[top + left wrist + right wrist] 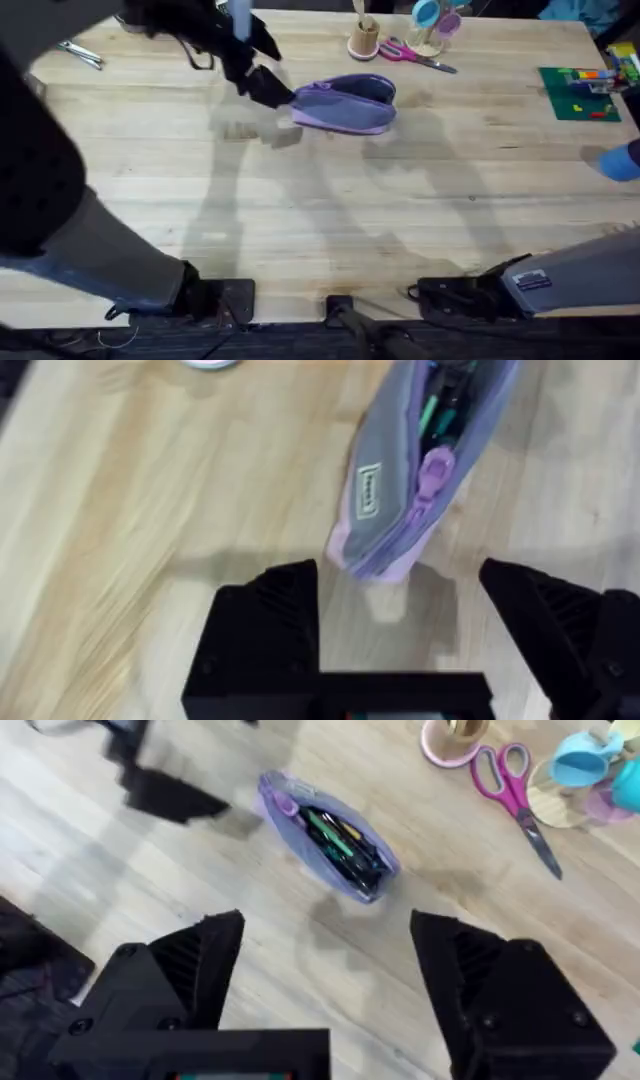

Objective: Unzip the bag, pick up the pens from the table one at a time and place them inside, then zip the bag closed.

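On the plank-seamed table, both arms' fingers gape wide beside the unzipped bag.

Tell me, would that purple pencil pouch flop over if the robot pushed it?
Probably it would sag rather than tip. The soft lavender fabric pencil pouch looks floppy, with its open top spread wide. It likely slides easily on the smooth light wooden table. The green and black pens inside may shift about or slip out, since the zipper is still open.
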Robot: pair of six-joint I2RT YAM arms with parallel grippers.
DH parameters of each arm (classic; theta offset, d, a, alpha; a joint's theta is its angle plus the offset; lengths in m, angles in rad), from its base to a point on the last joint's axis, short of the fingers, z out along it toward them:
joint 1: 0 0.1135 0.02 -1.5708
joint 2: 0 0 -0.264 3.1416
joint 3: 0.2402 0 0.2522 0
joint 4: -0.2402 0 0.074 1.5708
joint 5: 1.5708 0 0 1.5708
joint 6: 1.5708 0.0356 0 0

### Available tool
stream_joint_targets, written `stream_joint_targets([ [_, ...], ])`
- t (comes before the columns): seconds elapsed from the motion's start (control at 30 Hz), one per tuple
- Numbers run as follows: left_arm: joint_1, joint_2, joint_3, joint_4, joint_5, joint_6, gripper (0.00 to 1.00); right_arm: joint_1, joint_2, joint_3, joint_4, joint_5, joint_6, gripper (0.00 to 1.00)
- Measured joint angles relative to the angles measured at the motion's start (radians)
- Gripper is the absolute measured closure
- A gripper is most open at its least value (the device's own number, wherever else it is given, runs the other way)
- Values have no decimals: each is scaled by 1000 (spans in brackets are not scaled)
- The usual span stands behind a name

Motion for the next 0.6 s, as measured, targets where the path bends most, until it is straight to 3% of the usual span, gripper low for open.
stream_joint_targets([
  [0.33,127,-75,0,-43,-40,0,6,59,-15,-22,-1,64,-7,5],
  [0.6,157,-93,0,-96,-101,0,8,59,-121,-190,15,70,-1,6],
])
